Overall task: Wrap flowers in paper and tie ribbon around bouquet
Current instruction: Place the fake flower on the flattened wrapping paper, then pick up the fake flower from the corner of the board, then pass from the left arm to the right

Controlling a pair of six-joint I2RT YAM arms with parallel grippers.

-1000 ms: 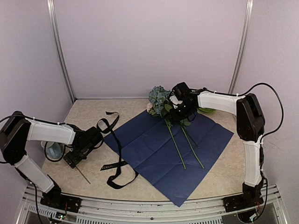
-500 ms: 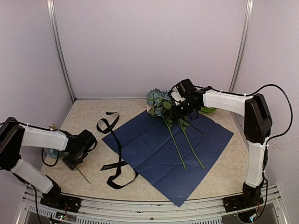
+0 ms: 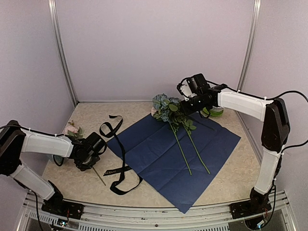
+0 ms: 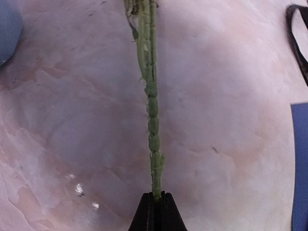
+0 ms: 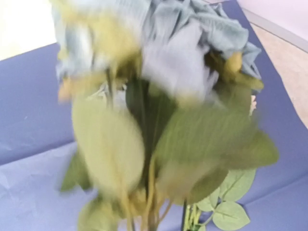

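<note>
Left wrist shows the left gripper (image 4: 156, 195) pinching a loose stem (image 4: 153, 106). It is probably gathering flowers (image 3: 166, 108); next, carry it onto the paper (image 3: 144, 149).

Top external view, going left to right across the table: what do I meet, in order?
pink rose → left hand, shut on the rose's stem → black ribbon → bunch of flowers → right hand, gripping that bunch → green object. The navy paper is left out because it spans several of these.

The flowers (image 5: 183, 72) blur at the right wrist — the stems run off the bottom.
</note>
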